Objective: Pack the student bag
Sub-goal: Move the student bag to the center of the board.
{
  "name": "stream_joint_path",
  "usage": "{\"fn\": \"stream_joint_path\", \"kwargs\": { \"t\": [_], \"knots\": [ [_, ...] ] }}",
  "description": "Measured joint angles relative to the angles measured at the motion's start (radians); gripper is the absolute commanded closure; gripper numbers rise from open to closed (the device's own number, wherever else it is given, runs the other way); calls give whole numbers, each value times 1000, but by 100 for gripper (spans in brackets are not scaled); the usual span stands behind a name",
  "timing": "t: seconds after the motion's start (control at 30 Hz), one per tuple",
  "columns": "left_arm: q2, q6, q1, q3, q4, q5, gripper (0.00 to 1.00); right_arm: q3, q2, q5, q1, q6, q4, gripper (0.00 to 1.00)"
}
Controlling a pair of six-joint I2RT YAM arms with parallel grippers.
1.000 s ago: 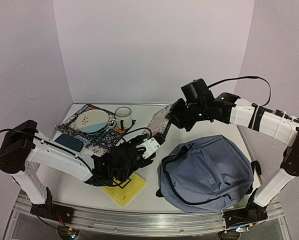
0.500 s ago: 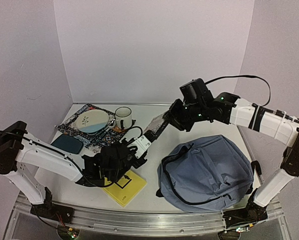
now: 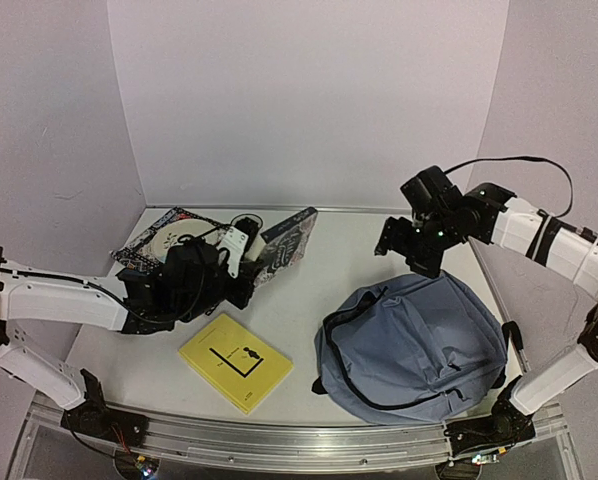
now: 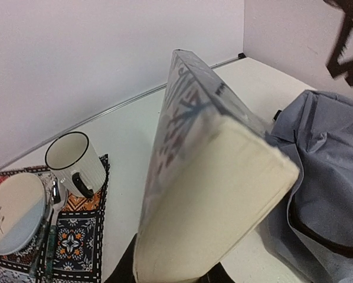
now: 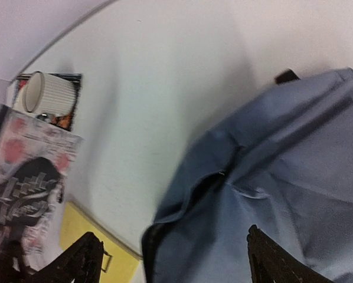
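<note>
We take this for a robotics lab test cell, not a lived-in room. Two white-and-black robot arms, the left arm (image 3: 59, 305) and the right arm (image 3: 559, 235), rise from bases bolted to an aluminium rail (image 3: 279, 440) along the near edge of a white table (image 3: 329, 240). A black cable (image 3: 519, 158) loops off the right one. Plain pale lilac walls (image 3: 309, 100) box in the table's left, far and right edges. The things on the table are everyday props. A ribbed mug (image 4: 76, 162) and a plate (image 4: 14, 215) sit on a patterned mat (image 4: 76, 242) at the far left corner. A yellow book (image 3: 234, 360) lies towards the near edge and the student bag (image 3: 419, 345) by the right edge.
</note>
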Motion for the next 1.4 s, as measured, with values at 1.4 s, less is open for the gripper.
{"fn": "stream_joint_path", "kwargs": {
  "t": [1.4],
  "knots": [
    [-56, -813, 633, 20, -233, 885, 100, 181, 588, -84, -127, -563, 246, 2]
  ]
}}
